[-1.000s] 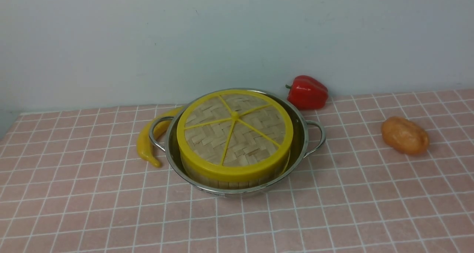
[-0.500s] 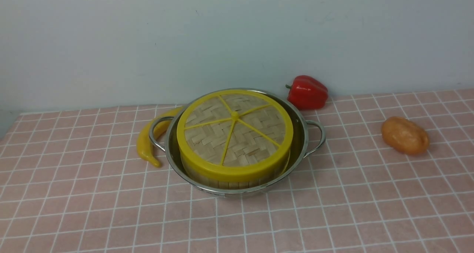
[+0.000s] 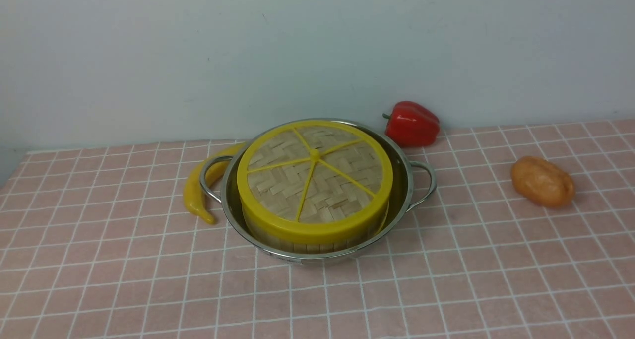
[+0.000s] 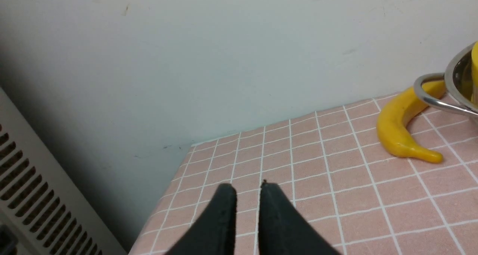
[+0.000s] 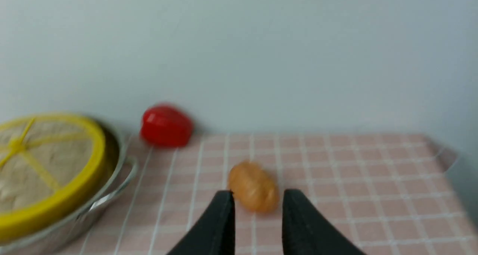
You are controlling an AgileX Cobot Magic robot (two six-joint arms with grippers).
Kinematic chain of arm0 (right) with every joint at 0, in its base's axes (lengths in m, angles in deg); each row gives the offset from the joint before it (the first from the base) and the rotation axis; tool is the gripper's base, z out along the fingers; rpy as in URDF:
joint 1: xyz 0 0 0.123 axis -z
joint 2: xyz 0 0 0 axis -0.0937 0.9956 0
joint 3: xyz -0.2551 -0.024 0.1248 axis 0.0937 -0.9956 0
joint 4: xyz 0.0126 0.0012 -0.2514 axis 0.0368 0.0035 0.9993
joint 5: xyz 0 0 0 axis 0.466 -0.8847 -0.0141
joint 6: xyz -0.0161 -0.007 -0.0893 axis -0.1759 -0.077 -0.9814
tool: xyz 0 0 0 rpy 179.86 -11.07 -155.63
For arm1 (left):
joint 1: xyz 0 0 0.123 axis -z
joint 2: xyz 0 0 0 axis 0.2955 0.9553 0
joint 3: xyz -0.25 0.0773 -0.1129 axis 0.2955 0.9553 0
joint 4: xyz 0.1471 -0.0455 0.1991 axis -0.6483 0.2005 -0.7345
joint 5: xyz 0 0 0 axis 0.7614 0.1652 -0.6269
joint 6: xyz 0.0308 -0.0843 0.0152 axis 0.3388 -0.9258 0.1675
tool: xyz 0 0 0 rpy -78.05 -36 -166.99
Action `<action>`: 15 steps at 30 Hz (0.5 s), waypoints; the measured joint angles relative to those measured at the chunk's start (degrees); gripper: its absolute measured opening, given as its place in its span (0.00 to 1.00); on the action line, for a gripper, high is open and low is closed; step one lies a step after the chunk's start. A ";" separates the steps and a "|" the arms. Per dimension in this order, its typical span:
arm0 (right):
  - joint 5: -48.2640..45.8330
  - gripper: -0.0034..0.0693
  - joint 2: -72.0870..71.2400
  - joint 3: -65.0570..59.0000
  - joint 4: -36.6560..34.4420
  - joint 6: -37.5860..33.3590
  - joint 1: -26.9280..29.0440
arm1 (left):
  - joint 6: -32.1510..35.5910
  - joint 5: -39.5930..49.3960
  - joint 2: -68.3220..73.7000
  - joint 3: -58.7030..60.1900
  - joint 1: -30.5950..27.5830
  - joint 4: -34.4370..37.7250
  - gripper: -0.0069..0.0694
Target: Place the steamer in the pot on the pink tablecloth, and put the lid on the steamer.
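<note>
**Mei:** Front view is showing the pink tablecloth (image 3: 446,279) covering the desk, and the pot (image 3: 403,180) is sitting on it near the wall. Everything else I am placing from that pot.

**Tor:** Inside the pot the steamer (image 3: 278,238) is resting, only a strip of its bamboo wall peeking out below the lid (image 3: 314,180), which is lying flat on top. So the job is looking finished.

**Mei:** Beside the pot's left handle a yellow banana (image 3: 196,192) is lying, its upper end tucking behind that handle. A red bell pepper (image 3: 412,123) is sitting just behind the pot on the right, and an orange potato-like toy (image 3: 542,181) is lying well apart to the right.

**Tor:** The pincers?

**Mei:** Neither is appearing in the front view. The left pincer (image 4: 247,195) is hanging nearer the front, facing the cloth's far left corner, well apart from the pot, jaws parted by a narrow gap and pinching nothing. The right pincer (image 5: 257,201) is hovering right of the pot, spread a little wider, empty, with the potato toy showing between its tips.

**Tor:** Risks?

**Mei:** The steamer is sitting off-centre toward the pot's front-left wall, so a bumped handle could be shifting the lid. The right pincer dipping could be knocking the potato toy.
</note>
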 joint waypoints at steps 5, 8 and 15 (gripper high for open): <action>8.31 0.36 -10.84 -11.51 1.41 -0.02 3.99 | 0.00 0.00 0.00 0.00 -0.05 0.00 0.22; 13.60 0.37 -12.20 -18.66 1.41 -0.02 4.60 | 0.00 -0.17 0.00 0.04 -0.05 0.00 0.23; 26.80 0.38 -12.32 -31.53 1.35 -0.02 4.80 | 0.00 -0.15 0.00 0.04 -0.10 0.00 0.24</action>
